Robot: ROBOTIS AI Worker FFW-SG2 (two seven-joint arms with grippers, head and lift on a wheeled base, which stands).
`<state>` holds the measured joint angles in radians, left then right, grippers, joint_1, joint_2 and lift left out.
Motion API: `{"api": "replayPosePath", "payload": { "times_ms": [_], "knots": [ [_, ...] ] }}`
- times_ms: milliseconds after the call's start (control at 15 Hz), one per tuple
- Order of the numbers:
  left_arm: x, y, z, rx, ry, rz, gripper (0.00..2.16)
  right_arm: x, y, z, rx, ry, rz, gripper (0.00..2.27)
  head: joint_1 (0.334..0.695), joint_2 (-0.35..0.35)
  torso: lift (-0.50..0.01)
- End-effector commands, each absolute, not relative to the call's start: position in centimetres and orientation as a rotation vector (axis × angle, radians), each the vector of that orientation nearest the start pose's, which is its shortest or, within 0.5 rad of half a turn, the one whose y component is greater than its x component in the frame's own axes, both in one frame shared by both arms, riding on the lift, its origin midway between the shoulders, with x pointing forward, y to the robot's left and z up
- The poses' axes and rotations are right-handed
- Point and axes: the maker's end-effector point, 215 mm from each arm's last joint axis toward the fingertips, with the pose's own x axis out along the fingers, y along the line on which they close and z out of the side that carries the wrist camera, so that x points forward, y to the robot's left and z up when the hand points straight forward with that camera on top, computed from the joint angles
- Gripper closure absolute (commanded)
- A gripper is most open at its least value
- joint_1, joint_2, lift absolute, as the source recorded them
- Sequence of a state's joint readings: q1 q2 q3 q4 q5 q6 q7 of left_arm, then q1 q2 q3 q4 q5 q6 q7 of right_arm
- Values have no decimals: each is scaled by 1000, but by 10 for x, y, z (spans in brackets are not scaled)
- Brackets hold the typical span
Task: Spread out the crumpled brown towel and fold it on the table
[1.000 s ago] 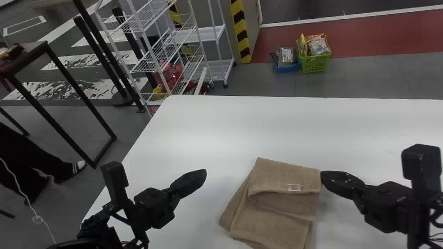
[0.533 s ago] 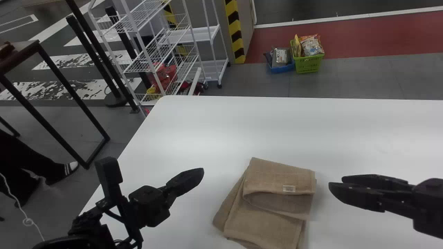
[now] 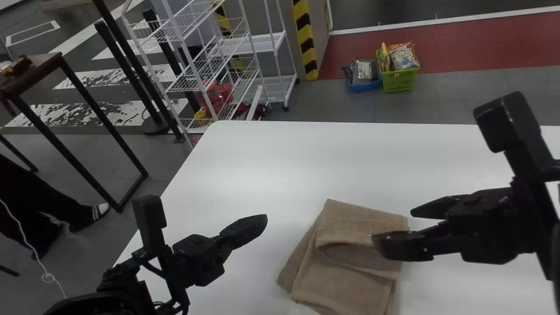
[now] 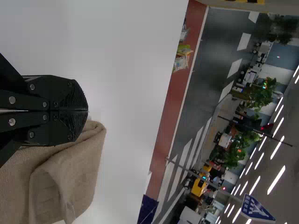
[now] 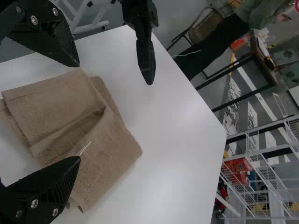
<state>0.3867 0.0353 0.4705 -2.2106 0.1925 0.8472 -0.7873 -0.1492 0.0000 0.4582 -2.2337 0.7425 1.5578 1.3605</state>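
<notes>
Our right gripper point(image 3: 393, 226) has moved left from beside the folded brown towel point(image 3: 341, 271) to over its right edge, fingers spread wide, empty; our left gripper point(image 3: 263, 218) is closed, empty, left of the towel. The towel lies on the near part of our white table point(image 3: 271, 166), a wire rack point(image 3: 196, 75) past the far-left corner, a green basket point(image 3: 400, 81) on the floor beyond. We have open tabletop on the towel's far side.
</notes>
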Motion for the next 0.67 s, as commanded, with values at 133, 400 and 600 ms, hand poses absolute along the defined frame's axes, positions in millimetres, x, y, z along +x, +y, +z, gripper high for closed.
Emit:
{"api": "replayPosePath", "payload": {
  "times_ms": [133, 400, 600],
  "knots": [
    [399, 293, -388, -285, 492, -384, 1943, 406, 28, -347, -126, 897, 1007, 137, 695, 350, -127],
    [405, 297, -385, -269, 486, -373, 1946, 412, 52, -373, -419, 828, 1114, 144, 695, 350, -127],
    [407, 298, -383, -269, 481, -371, 1946, 426, 64, -381, -638, 759, 1167, 147, 695, 350, -127]
  ]
}}
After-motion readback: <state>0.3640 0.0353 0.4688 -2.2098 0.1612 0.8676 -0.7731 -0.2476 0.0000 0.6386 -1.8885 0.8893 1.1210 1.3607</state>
